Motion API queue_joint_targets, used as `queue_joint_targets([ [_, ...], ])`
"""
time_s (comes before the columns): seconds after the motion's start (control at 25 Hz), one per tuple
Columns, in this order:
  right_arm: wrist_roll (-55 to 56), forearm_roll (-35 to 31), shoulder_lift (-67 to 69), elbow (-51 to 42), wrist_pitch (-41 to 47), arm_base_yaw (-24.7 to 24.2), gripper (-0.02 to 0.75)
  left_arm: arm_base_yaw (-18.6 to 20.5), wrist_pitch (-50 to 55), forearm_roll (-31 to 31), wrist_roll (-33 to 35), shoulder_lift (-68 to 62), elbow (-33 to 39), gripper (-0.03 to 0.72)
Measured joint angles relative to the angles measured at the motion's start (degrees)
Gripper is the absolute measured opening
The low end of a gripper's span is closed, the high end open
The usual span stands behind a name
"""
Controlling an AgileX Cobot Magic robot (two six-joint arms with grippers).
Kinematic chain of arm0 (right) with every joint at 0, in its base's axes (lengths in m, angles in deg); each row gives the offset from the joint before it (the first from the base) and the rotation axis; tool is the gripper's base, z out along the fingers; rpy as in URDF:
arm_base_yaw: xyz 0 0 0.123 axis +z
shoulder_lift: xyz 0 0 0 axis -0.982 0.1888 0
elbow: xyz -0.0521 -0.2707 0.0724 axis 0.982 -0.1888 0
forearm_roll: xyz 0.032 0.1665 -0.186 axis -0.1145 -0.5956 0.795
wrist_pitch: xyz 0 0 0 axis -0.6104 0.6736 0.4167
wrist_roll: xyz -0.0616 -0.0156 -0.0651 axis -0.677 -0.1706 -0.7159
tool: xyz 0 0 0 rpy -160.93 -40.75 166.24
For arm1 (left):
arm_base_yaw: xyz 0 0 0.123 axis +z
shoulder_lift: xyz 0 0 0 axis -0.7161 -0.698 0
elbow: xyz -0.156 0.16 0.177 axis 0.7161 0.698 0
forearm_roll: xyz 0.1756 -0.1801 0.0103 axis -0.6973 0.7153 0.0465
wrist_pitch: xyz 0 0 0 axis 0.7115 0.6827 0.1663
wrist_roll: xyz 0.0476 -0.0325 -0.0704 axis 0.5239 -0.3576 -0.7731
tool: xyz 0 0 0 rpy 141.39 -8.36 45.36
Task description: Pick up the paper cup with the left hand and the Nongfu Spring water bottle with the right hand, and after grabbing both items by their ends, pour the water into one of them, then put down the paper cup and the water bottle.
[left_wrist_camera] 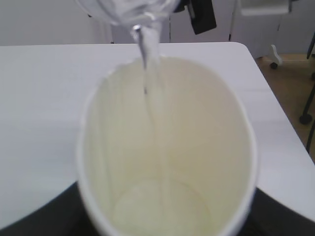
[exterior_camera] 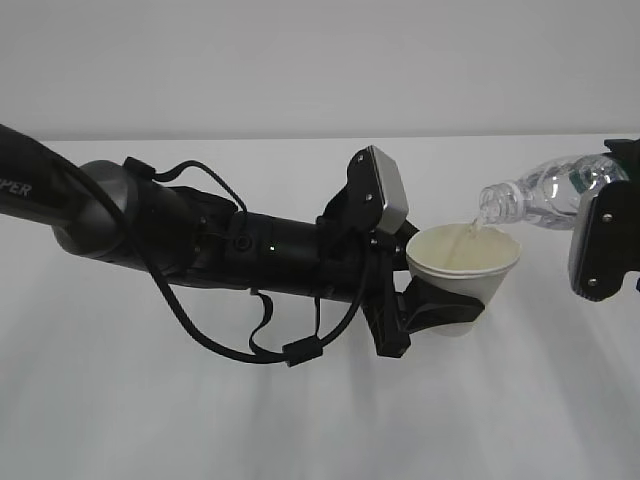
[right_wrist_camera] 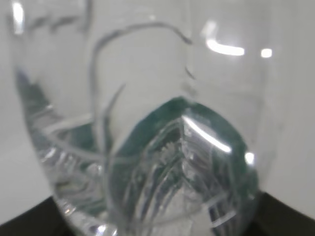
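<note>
Exterior view: ribbed clear plastic bottle [exterior_camera: 545,192] above tapered paper cup [exterior_camera: 463,275].

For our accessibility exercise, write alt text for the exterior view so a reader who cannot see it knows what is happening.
A thin stream of water pours from a tilted Nongfu Spring water bottle, held at the right edge by the right hand, into a white paper cup. The left hand reaches in from the left and holds the cup above a white table.
</note>
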Motion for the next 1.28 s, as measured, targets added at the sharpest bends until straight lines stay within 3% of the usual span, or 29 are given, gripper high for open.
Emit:
queue_joint_targets([
  [1.28,-0.4,-0.6,0.0,0.0,-0.5,0.0,0.430,0.0,0.0,0.0,0.0,0.0,0.0,0.414],
])
